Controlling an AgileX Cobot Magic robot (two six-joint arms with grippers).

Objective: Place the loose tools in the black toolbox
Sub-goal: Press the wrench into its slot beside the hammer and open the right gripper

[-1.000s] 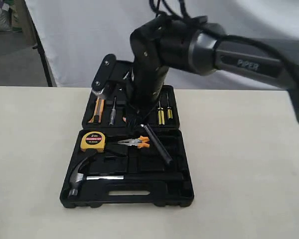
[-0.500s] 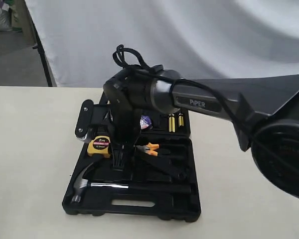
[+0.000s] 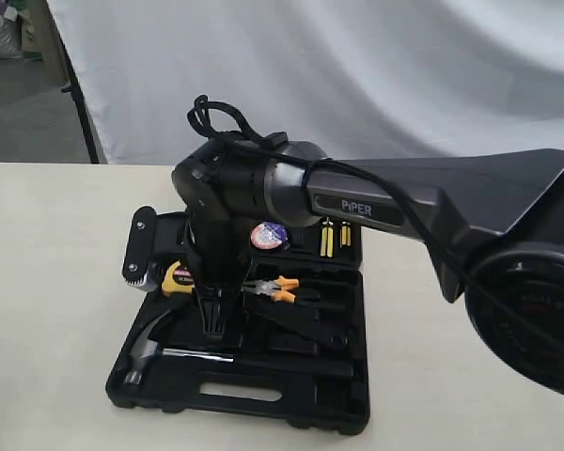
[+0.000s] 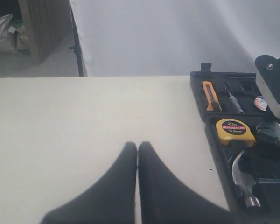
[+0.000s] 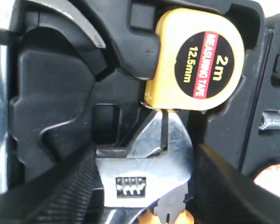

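Note:
The black toolbox (image 3: 263, 402) lies open on the table. My right gripper (image 3: 211, 324) points down into its near half and is shut on the adjustable wrench's silver head (image 5: 144, 172), just below the yellow tape measure (image 5: 196, 60). The wrench's black handle (image 3: 305, 324) slants away to the right over the case. The claw hammer (image 3: 146, 346) rests in its recess along the front. A small bluish tape roll (image 3: 268, 236) sits in the far half. My left gripper (image 4: 137, 147) is shut with nothing in it over bare table, left of the toolbox (image 4: 214, 144).
Orange-handled pliers (image 3: 280, 289) lie in the near half beside the gripper. Yellow screwdrivers (image 3: 334, 235) and an orange utility knife (image 4: 210, 95) sit in the far half. A white backdrop hangs behind the table.
My right arm has swung left and lower with the wrench, from the far half to beside the tape measure. The tape roll has come into sight behind it.

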